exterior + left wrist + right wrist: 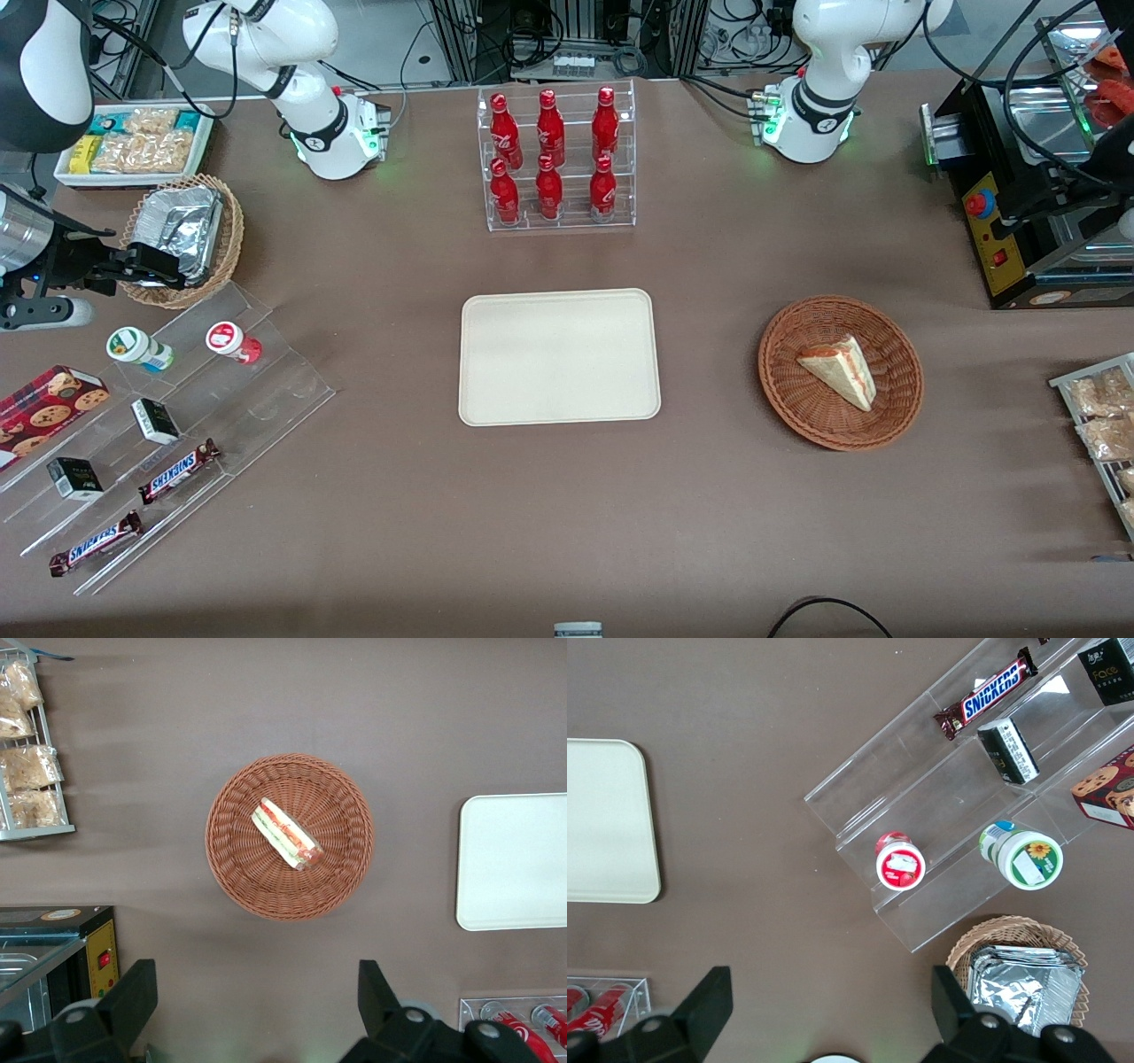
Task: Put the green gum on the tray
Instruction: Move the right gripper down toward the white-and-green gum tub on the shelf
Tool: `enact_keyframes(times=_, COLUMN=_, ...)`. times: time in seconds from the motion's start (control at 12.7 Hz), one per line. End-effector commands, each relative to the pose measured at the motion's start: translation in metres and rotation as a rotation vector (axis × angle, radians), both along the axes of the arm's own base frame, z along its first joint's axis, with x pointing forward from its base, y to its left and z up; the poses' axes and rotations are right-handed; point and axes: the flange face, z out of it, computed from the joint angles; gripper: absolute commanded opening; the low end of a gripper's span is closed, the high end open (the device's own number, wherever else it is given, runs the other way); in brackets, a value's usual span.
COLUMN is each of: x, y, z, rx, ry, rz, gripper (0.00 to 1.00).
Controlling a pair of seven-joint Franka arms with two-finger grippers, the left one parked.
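Snickers bars (96, 542) lie nearest the camera on the clear stepped rack (266, 399). Pincer (151, 266) hangs wide open, empty, over the foil-filled wicker basket (226, 239), staged above the rack for a top-down grab. Green gum (138, 348) stands lid-up beside the red-lidded canister (232, 341). Tray (559, 356) sits bare mid-counter, well apart.
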Motion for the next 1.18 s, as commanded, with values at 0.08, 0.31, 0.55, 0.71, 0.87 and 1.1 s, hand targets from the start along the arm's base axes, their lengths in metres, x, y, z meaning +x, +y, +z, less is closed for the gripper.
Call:
enact_keyframes(times=0.08, x=0.003, y=-0.005, z=-0.001, rx=0.006, ry=-0.011, rz=-0.001, gripper=1.00)
enact_keyframes(times=0.31, x=0.004, y=-0.012, z=-0.022, rx=0.011, ry=-0.009, rz=0.030, gripper=1.00)
enact_keyframes(times=0.55, x=0.004, y=-0.044, z=-0.044, rx=0.025, ry=-0.034, rz=0.156, gripper=1.00)
enact_keyframes(times=0.71, x=0.004, y=-0.063, z=-0.051, rx=-0.009, ry=-0.038, rz=0.273, gripper=1.00)
enact_keyframes(times=0.87, x=0.004, y=-0.078, z=-0.058, rx=-0.012, ry=-0.045, rz=0.412, gripper=1.00)
enact_keyframes(times=1.1, x=-0.003, y=-0.121, z=-0.080, rx=0.005, ry=-0.054, rz=0.579, gripper=1.00)
